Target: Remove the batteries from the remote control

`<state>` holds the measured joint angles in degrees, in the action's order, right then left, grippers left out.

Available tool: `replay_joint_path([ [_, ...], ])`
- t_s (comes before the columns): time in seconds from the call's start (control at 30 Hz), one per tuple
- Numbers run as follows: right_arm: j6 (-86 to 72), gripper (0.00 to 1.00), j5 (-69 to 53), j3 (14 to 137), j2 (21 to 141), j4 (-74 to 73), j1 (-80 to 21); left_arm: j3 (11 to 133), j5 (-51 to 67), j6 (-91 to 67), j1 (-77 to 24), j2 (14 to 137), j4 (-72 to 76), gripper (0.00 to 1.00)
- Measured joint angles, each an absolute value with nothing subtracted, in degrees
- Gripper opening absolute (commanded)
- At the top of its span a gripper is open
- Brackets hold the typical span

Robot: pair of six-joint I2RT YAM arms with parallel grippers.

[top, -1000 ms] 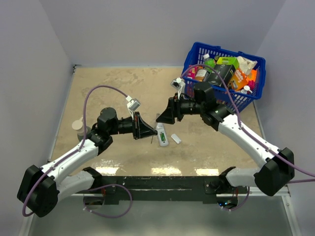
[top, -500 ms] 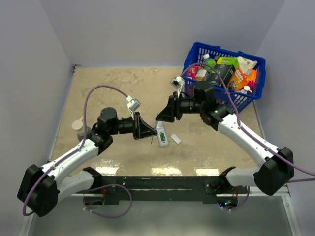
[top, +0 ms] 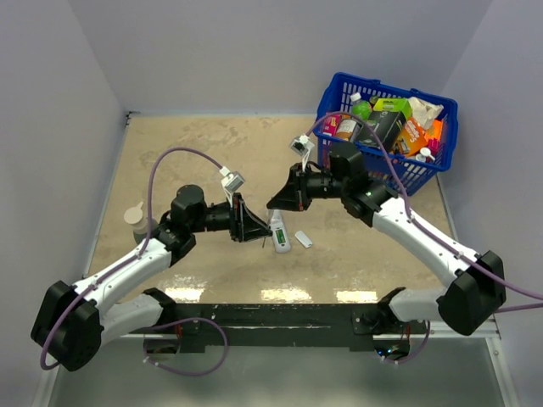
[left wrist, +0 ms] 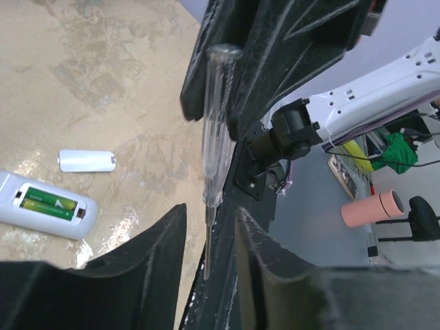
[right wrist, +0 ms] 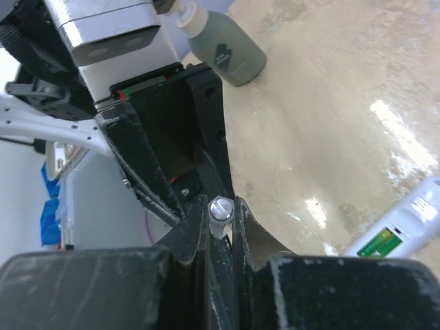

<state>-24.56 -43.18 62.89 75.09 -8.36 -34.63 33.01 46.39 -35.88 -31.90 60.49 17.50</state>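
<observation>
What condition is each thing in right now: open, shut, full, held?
remote control: battery bay up, uncovered.
batteries: both in the bay.
cover: off, lying beside the remote control.
screwdriver: held by its handle.
right gripper: shut on the screwdriver.
left gripper: open around the shaft.
basket: full.

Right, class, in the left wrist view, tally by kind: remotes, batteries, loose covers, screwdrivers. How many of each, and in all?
remote control: 1
batteries: 2, both in the bay
loose white cover: 1
screwdriver: 1
Total: 5
</observation>
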Motion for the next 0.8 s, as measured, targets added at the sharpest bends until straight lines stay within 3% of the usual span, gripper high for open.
replay_joint_path([
  [0.03,-24.5,0.00,-42.3,62.6,74.8,-8.5,-34.7,33.1,46.0,-35.4,-31.9,60.5,16.7,0.71],
  [0.1,-24.5,0.00,-39.3,61.6,73.2,-8.7,-34.7,33.6,44.6,-34.0,-31.9,60.6,14.1,0.84],
  [0.43,-25.7,0.00,-13.7,49.5,61.6,-5.1,-39.0,39.4,31.3,-28.8,-31.3,59.4,1.5,1.00],
  [0.63,-21.8,0.00,3.0,42.7,59.9,2.0,-51.0,39.9,26.5,-29.3,-26.6,59.9,-1.5,1.00],
  [0.8,-17.5,0.00,9.8,38.9,60.2,7.8,-52.1,38.9,26.3,-29.4,-22.5,61.0,-2.0,1.00],
])
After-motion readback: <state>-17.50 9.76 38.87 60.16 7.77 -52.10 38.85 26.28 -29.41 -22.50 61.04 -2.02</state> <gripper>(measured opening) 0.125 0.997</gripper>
